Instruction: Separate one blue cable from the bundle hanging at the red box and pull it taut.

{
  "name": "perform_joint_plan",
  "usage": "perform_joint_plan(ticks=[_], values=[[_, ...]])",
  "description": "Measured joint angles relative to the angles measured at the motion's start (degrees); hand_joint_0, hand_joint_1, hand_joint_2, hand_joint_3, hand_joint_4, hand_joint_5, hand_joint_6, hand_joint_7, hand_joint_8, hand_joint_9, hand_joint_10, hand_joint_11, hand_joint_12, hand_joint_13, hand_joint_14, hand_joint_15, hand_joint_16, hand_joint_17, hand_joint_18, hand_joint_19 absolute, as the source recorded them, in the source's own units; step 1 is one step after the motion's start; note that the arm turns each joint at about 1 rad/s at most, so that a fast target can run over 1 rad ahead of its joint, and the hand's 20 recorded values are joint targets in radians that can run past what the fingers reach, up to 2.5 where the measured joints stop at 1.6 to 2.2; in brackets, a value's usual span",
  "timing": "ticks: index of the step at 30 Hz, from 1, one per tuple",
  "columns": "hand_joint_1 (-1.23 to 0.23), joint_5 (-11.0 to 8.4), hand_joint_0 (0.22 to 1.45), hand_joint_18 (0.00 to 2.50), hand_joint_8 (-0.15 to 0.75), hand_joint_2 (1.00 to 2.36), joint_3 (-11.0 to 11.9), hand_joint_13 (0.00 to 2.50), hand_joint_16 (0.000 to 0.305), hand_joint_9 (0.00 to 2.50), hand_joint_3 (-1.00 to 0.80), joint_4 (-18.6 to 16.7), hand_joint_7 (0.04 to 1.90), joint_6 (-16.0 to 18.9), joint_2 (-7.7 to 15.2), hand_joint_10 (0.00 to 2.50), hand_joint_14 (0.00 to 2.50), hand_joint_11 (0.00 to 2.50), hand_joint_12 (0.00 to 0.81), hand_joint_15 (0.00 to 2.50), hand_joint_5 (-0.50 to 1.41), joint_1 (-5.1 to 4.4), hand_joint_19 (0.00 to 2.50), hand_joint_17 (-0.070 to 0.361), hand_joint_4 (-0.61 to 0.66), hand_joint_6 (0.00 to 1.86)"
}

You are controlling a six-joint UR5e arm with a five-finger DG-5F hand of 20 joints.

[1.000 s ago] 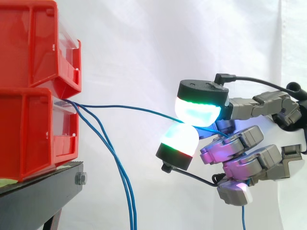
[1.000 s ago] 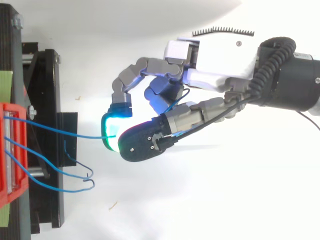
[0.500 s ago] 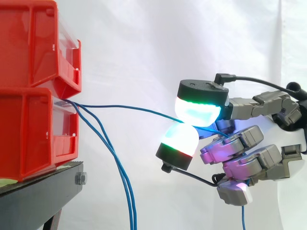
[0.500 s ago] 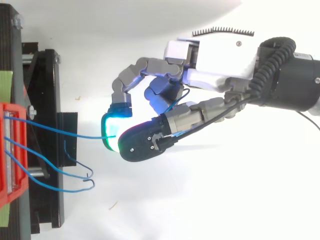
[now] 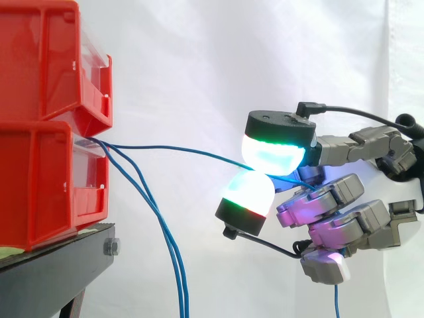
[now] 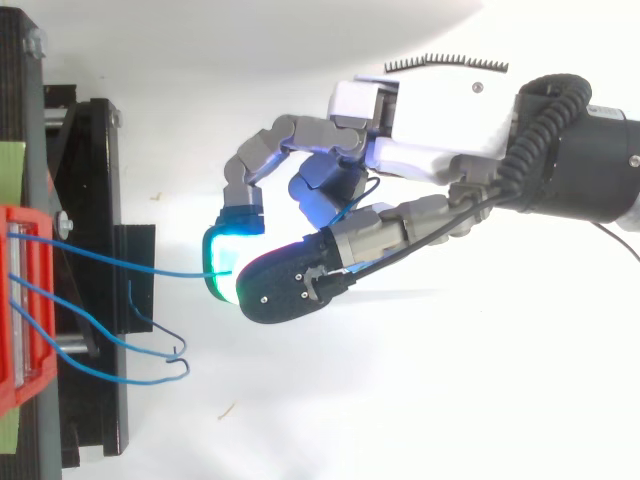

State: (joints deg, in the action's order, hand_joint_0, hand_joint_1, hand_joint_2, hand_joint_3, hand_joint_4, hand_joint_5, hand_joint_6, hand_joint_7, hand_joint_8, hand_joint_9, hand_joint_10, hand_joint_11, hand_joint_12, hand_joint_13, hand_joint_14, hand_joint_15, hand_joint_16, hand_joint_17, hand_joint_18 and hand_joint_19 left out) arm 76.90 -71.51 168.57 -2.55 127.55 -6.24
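- The hand (image 5: 344, 222) sits right of centre in the side view, reaching in from the right edge. Two of its glowing pads (image 5: 273, 152) are closed one above the other on a single blue cable (image 5: 179, 150).
- The upper pad glows white and cyan under a black cap. The lower pad, just below and slightly to its left, touches it where the cable passes between them.
- The other fingers are curled in towards the palm at the lower right and glow magenta.
- From the pinch, the blue cable runs left across the middle of the frame in a shallow bow. It ends at the left edge, where the upper red bin (image 5: 40, 66) meets the lower red bin (image 5: 40, 192).
- A short length of blue cable hangs down below the hand at the bottom right.
- The other blue cables (image 5: 159, 218) leave the same spot on the bins and drop steeply to the bottom edge, well clear of the hand.
- In the top view the pinched cable crosses from the red bin at the left edge to the pads near the centre. The loose cables curl in a loop at the lower left over the black stand (image 6: 100, 200).
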Motion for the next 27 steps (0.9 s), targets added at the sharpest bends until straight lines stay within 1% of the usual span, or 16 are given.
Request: perform_joint_plan(ticks=[3,9,10,18,27], values=[[-0.77,0.00,0.69,1.09,0.270,1.01,0.0,1.41,0.032,0.90,-0.21,0.0,1.03,0.0,0.0,2.40,0.66,1.18,0.279,1.61,-0.20,0.00,0.96,0.071,-0.09,0.94],[-0.77,0.00,0.69,1.09,0.271,1.01,0.0,1.41,0.032,0.89,-0.21,0.0,1.02,0.0,0.0,2.33,0.65,1.22,0.282,1.62,-0.20,0.00,0.94,0.071,-0.09,0.94],[-0.77,0.00,0.69,1.09,0.276,1.01,0.0,1.41,0.032,0.89,-0.21,0.0,1.03,0.0,0.0,2.34,0.65,1.18,0.275,1.62,-0.20,0.00,0.93,0.071,-0.09,0.94],[-0.77,0.00,0.69,1.07,0.268,1.01,0.0,1.41,0.030,0.90,-0.22,0.0,1.03,0.0,0.0,2.31,0.65,1.23,0.281,1.63,-0.20,0.00,0.94,0.068,-0.09,0.94],[-0.77,0.00,0.69,1.05,0.273,1.01,0.0,1.41,0.030,0.91,-0.21,0.0,1.02,0.0,0.0,2.29,0.64,1.21,0.284,1.63,-0.20,0.00,0.93,0.069,-0.09,0.94]])
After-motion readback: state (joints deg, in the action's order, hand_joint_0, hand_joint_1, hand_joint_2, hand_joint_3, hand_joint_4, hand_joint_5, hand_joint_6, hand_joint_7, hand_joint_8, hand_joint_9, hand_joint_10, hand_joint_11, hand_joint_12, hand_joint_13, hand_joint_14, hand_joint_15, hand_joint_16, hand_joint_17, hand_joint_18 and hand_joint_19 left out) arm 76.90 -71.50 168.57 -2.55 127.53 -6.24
